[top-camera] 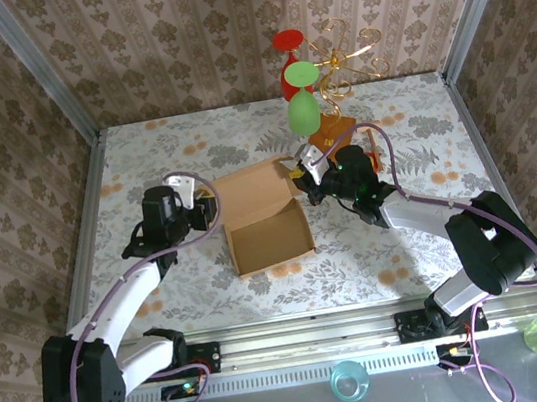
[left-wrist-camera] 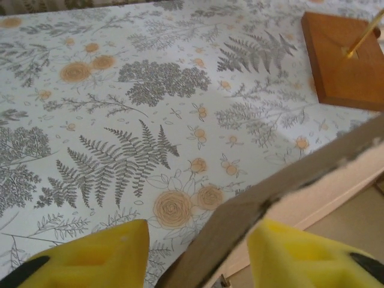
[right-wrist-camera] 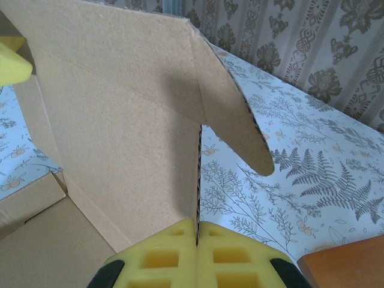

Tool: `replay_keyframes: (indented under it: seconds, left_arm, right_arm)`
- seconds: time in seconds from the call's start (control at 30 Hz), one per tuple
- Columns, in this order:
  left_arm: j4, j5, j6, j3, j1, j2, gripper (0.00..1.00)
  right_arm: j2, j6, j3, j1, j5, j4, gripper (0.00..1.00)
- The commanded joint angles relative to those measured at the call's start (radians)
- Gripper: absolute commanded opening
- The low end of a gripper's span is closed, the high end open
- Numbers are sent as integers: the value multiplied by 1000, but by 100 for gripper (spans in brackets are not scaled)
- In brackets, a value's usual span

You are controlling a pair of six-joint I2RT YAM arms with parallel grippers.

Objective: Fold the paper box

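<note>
The left gripper (left-wrist-camera: 198, 255) is straddling a cardboard edge at the far left corner of the paper box (top-camera: 271, 229), a yellow pad on each side (whether they are pinching it, I cannot tell). The box is sitting open mid-table (top-camera: 169, 145). The right gripper (right-wrist-camera: 197, 243) is clamping its pads on an upright flap at the box's far right corner.
</note>
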State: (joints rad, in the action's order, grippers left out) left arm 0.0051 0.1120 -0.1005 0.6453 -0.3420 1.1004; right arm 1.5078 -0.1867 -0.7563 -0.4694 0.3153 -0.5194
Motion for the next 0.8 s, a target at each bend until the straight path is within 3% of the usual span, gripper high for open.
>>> replay_keyframes:
  seconds: [0.0,0.2,0.33,0.43,0.67,0.77]
  left_arm:
    - [-2,-30,-8,31,-20,5,33]
    - [-14,-76,-22,39,-76,12,31]
    - [-31,-77,-24,44,-83,16,29]
    - [-35,-70,-36,43,-83,15,21]
    - [-43,-101,-62,46,-95,34,20]
    - [-41,-115,-69,60,-105,47,6]
  right_arm:
    - [15,21,-23,-6,-1,9,0]
    - [12,40,-19,-45,-77,-3,0]
    - [20,50,-13,-54,-119,-19,0]
    - [20,56,-14,-54,-135,-21,0]
    - [12,84,-1,-75,-167,-44,0]
    - [15,110,7,-97,-196,-66,0]
